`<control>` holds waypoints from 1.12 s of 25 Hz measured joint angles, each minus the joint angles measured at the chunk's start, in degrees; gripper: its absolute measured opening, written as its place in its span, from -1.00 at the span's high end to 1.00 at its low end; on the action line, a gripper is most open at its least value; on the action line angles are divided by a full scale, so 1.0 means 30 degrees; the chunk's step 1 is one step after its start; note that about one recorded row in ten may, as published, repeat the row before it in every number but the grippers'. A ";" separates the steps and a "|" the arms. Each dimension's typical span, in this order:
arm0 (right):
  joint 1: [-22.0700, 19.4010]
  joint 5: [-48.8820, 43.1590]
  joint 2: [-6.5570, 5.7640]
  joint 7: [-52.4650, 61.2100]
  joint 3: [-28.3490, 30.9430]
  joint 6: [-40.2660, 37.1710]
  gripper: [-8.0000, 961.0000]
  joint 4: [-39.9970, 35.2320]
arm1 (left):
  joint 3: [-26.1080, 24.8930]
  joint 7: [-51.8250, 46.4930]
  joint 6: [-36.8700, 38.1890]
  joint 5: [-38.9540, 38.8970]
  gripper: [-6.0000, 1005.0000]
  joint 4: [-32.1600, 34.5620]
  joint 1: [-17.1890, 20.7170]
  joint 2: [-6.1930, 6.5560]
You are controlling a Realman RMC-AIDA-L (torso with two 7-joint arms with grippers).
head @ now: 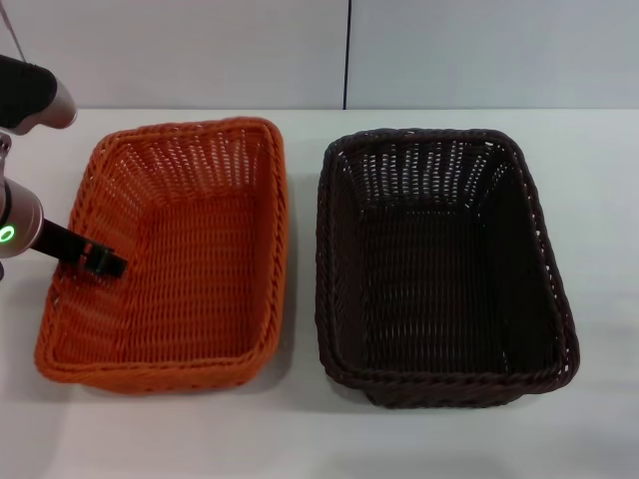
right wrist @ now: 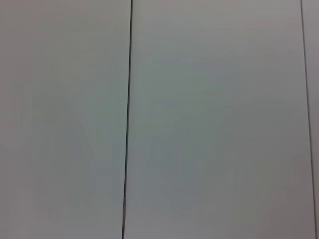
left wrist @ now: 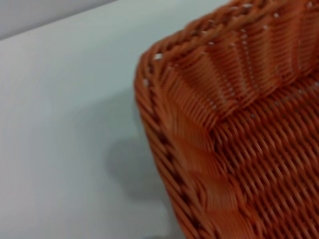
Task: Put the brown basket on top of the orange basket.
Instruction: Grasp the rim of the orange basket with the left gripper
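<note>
The orange basket (head: 170, 254) sits on the left half of the white table, empty. Beside it on the right, a narrow gap apart, the brown basket (head: 439, 264) rests flat and is also empty. My left gripper (head: 98, 259) reaches in from the left edge and dips below the orange basket's left rim, its black tip just inside the wall. In the left wrist view a corner of the orange basket (left wrist: 234, 129) fills the frame, with bare table beside it. The right arm is out of view; its wrist camera shows only a pale wall.
The white table (head: 300, 429) extends in front of both baskets and to the right of the brown one. A pale wall with a dark vertical seam (head: 347, 55) stands behind the table.
</note>
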 joint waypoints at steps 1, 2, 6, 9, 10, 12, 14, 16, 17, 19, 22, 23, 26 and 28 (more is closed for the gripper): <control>-0.0001 -0.0004 0.0000 0.0001 0.0001 -0.0001 -0.72 0.0006 | 0.0053 0.0003 -0.0068 0.0123 -0.24 -0.0257 0.0020 -0.0027; 0.0000 -0.0009 0.0000 0.0000 0.0000 -0.0004 -0.72 0.0017 | 0.0110 -0.0018 -0.0109 0.0210 -0.18 -0.0455 0.0079 -0.0051; -0.0026 -0.0016 0.0002 0.0001 -0.0001 -0.0003 -0.72 0.0043 | 0.0236 -0.0100 -0.0248 0.0260 -0.06 -0.1134 0.0322 -0.0067; -0.0058 -0.0022 0.0009 0.0000 0.0000 -0.0001 -0.72 0.0052 | 0.0252 -0.0102 -0.0273 0.0331 0.03 -0.1510 0.0489 -0.0070; -0.0064 -0.0022 0.0015 0.0001 0.0000 0.0007 -0.72 0.0059 | 0.0290 -0.0103 -0.0306 0.0348 0.05 -0.1679 0.0593 -0.0074; -0.0072 -0.0022 0.0029 0.0001 0.0000 0.0033 -0.72 0.0073 | 0.0339 -0.0103 -0.0330 0.0352 0.11 -0.1696 0.0611 -0.0075; -0.0076 -0.0023 0.0030 0.0000 0.0000 0.0053 -0.72 0.0081 | 0.0339 -0.0103 -0.0330 0.0352 0.17 -0.1696 0.0611 -0.0075; -0.0080 -0.0023 0.0029 0.0000 0.0000 0.0059 -0.72 0.0081 | 0.0357 -0.0043 -0.0413 0.0348 0.23 -0.1876 0.0620 -0.0074; -0.0081 -0.0023 0.0030 0.0000 0.0000 0.0059 -0.72 0.0082 | 0.0361 -0.0005 -0.0461 0.0365 0.27 -0.2044 0.0648 -0.0062; -0.0077 -0.0022 0.0030 0.0000 0.0001 0.0065 -0.72 0.0079 | 0.0353 0.0282 -0.0580 0.0469 0.34 -0.2655 0.0783 -0.0019; -0.0046 -0.0023 0.0014 0.0000 0.0000 0.0127 -0.72 0.0074 | 0.0310 0.0811 -0.0674 0.0584 0.39 -0.3384 0.0947 -0.0012; -0.0046 -0.0023 0.0014 0.0000 0.0000 0.0127 -0.72 0.0074 | 0.0309 0.1127 -0.0703 0.0669 0.41 -0.3766 0.1047 -0.0015; -0.0035 -0.0013 0.0008 0.0000 0.0011 0.0151 -0.72 0.0069 | 0.0388 0.1696 -0.0797 0.1021 0.42 -0.4764 0.1266 -0.0023; -0.0031 -0.0011 0.0004 0.0000 0.0056 0.0168 -0.72 0.0068 | 0.0388 0.1696 -0.0797 0.1021 0.42 -0.4764 0.1266 -0.0023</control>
